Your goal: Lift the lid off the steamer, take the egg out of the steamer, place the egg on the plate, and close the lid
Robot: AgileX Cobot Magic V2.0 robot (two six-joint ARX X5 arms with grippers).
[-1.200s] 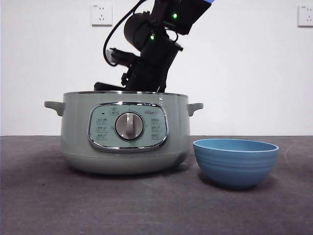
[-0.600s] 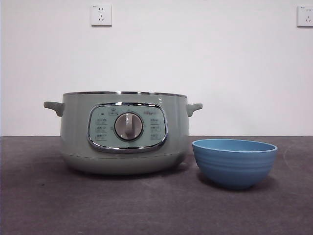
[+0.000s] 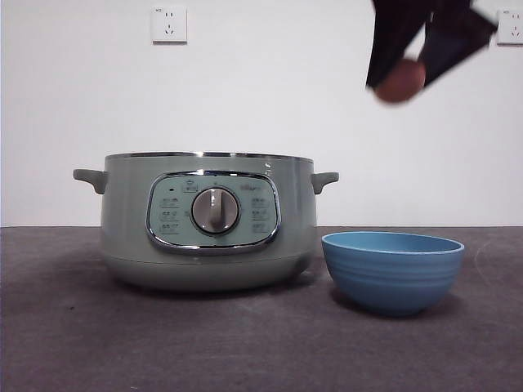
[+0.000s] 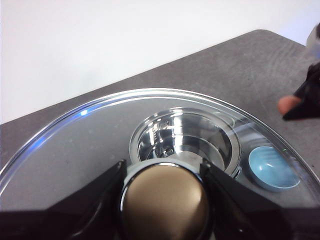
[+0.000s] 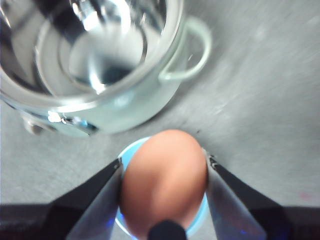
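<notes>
The pale green steamer (image 3: 208,220) stands open on the table, left of the blue plate (image 3: 393,270). My right gripper (image 3: 400,77) is shut on the brown egg (image 3: 400,81) and holds it high above the plate. In the right wrist view the egg (image 5: 164,181) sits between the jaws, with the plate's rim (image 5: 126,151) below it and the open steamer (image 5: 100,60) beside. My left gripper (image 4: 165,200) is shut on the knob (image 4: 165,202) of the glass lid (image 4: 85,145) and holds it high over the steamer (image 4: 182,137) and plate (image 4: 272,167).
The table (image 3: 245,343) is dark grey. A white wall stands behind it with two sockets (image 3: 169,24). The right gripper and egg (image 4: 289,104) also show in the left wrist view.
One second ago an arm reached down into the steamer. Half a second ago no arm was in the front view. Now the right gripper holds the egg high above the plate.
</notes>
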